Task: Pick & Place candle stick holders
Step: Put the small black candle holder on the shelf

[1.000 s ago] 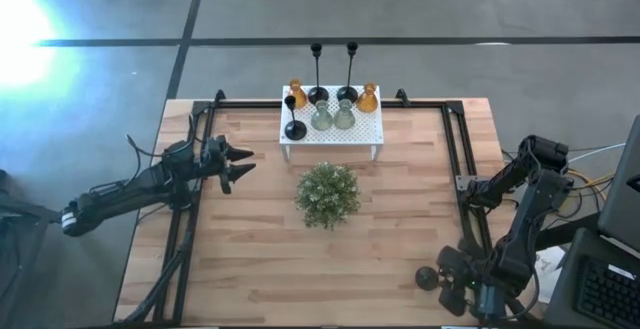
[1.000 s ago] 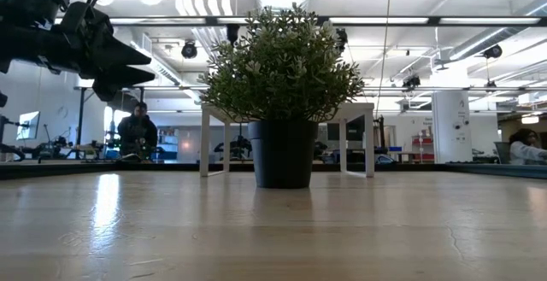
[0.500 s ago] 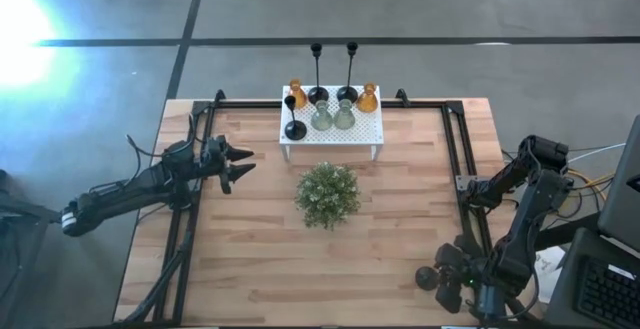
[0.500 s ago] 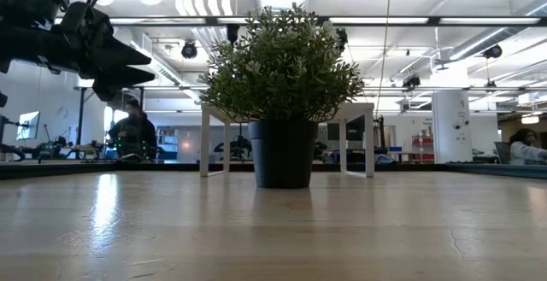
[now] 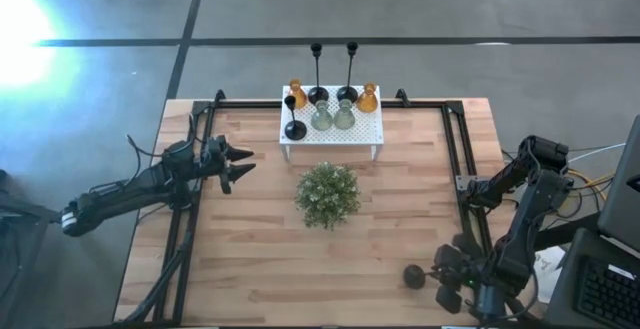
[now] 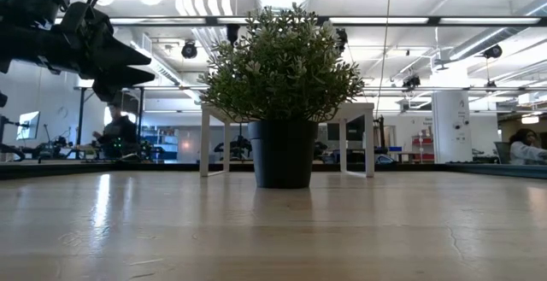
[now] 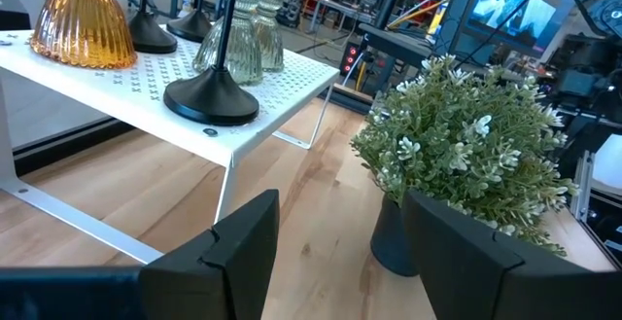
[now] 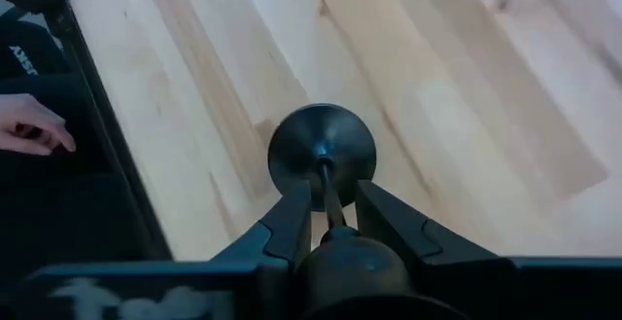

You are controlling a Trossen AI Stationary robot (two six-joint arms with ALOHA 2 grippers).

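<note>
From above, 7 candle stick holders are standing on the white perforated stand [image 5: 366, 129] at the far middle of the table [image 5: 250, 259]. 2 tall black holders [image 5: 317, 93] with thin stems are sitting at its far edge, flanked by 2 amber glass holders [image 5: 297, 94]; 2 pale greenish glass holders [image 5: 322, 118] are sitting side by side in the middle, and 1 short black holder [image 5: 295, 129] is resting at the near left corner. A bushy green plant [image 5: 327, 194] is standing just in front of the stand. The left gripper [image 5: 244, 163] is hovering left of the stand, fingers spread and empty. The right gripper [image 5: 428, 275] is sitting at the near right of the table, carrying the eighth holder, a black round-based piece [image 5: 413, 275].

At table level, the plant's dark pot [image 6: 281, 153] is hiding the middle of the stand, whose white legs are showing either side. The left gripper is hanging high at the left edge.

Through the left wrist camera, an amber holder is showing ribbed, bell-shaped glass, and the short black one is showing a flat round foot on the perforated top; both dark fingers [image 7: 222, 252] are standing well apart.

Through the right wrist camera, the fingers [image 8: 292, 225] are closing on the thin stem, the round base pointing away over the wood. A person's hand [image 8: 31, 125] is resting at the table's edge.
</note>
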